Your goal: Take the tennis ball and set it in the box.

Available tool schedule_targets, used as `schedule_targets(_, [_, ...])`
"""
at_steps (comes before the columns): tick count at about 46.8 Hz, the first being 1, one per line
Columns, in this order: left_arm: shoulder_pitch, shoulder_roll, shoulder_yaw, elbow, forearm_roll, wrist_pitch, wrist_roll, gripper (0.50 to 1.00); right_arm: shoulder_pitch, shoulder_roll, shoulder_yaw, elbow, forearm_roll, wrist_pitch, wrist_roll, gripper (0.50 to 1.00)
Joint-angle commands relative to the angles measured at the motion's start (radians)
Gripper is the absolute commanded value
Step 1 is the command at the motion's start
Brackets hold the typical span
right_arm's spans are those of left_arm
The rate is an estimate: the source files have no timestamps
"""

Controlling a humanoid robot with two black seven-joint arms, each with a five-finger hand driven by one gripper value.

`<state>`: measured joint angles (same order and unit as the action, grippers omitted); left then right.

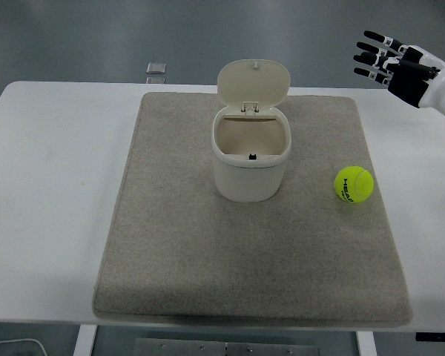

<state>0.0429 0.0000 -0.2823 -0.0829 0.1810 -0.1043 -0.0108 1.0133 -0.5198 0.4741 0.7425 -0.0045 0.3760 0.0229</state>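
Note:
A yellow-green tennis ball point(354, 184) lies on the right side of the grey mat point(170, 245). To its left, in the mat's middle, stands a cream-coloured box point(251, 165) with its hinged lid tipped up and its inside showing bare. My right hand point(382, 61) hovers high at the far right, well above and behind the ball, fingers spread and holding nothing. The left arm does not show.
The mat covers most of the white table point(44, 193). A small grey object point(156, 69) lies at the table's far edge, behind the mat's left corner.

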Motion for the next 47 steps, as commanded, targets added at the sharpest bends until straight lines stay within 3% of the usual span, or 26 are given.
schedule_targets(1, [0.0, 0.0, 0.0, 0.0, 0.0, 0.0, 0.0, 0.992, -0.002, 0.001, 0.0, 0.003, -0.032, 0.011, 0.002, 0.913])
schedule_targets(17, [0.0, 0.0, 0.0, 0.0, 0.0, 0.0, 0.0, 0.992, -0.024, -0.049, 0.012, 0.009, -0.222, 0.101, 0.011, 0.913])
schedule_targets(32, [0.0, 0.0, 0.0, 0.0, 0.0, 0.0, 0.0, 0.992, -0.044, -0.146, 0.003, 0.098, -0.423, 0.169, 0.121, 0.913])
schedule_targets(47, [0.0, 0.0, 0.0, 0.0, 0.0, 0.0, 0.0, 0.992, -0.076, -0.258, -0.002, 0.276, -0.689, 0.169, 0.195, 0.913])
